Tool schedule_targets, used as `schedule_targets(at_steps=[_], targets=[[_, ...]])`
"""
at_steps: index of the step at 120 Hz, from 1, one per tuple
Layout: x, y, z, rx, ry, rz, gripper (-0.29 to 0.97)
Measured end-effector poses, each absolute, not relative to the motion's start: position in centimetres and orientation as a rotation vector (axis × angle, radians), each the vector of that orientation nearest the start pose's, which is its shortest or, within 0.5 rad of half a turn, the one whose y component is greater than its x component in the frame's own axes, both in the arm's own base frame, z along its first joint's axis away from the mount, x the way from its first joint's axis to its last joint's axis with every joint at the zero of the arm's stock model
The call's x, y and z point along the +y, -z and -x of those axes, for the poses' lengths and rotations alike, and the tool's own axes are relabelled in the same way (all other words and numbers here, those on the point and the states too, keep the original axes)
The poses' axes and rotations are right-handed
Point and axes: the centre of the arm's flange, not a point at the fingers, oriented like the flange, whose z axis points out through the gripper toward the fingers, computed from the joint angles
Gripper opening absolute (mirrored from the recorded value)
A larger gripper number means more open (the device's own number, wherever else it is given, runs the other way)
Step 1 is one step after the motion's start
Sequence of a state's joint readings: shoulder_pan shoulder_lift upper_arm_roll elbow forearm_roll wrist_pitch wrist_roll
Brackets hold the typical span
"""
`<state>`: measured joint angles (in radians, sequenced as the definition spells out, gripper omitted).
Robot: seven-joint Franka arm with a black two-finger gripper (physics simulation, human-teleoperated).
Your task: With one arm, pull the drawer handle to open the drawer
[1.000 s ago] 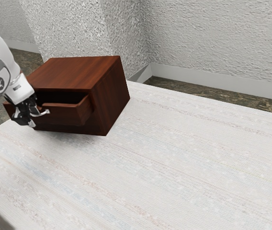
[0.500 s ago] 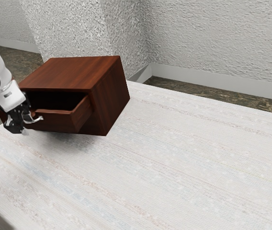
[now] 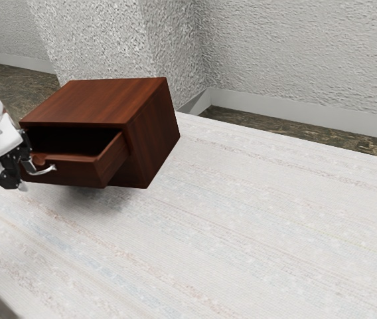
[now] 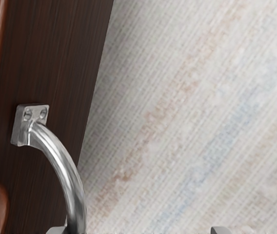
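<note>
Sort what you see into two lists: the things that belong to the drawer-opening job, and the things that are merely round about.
Belongs to the job:
gripper
handle, metal, curved
drawer, partly pulled out
cabinet that houses it

Merely round about:
table, which bears the cabinet
wall, rough and pale
floor beyond the table

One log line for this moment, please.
step: pull | drawer: partly out of cabinet | handle: hooked by gripper | gripper: open, not clamped
</note>
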<state>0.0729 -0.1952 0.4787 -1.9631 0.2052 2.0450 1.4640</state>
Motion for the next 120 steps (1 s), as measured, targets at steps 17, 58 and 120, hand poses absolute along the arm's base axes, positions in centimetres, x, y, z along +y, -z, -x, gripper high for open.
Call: schedule_targets(at_steps=[17,58,120], targets=[[30.2,-57.2,-43.4,1.35,0.073,2.537,0.34],[29.6,-56.8,-42.4,1.365,0.089,2.548,0.31],[29.8,-58.8,-39.0,1.344,0.124,2.554,0.58]])
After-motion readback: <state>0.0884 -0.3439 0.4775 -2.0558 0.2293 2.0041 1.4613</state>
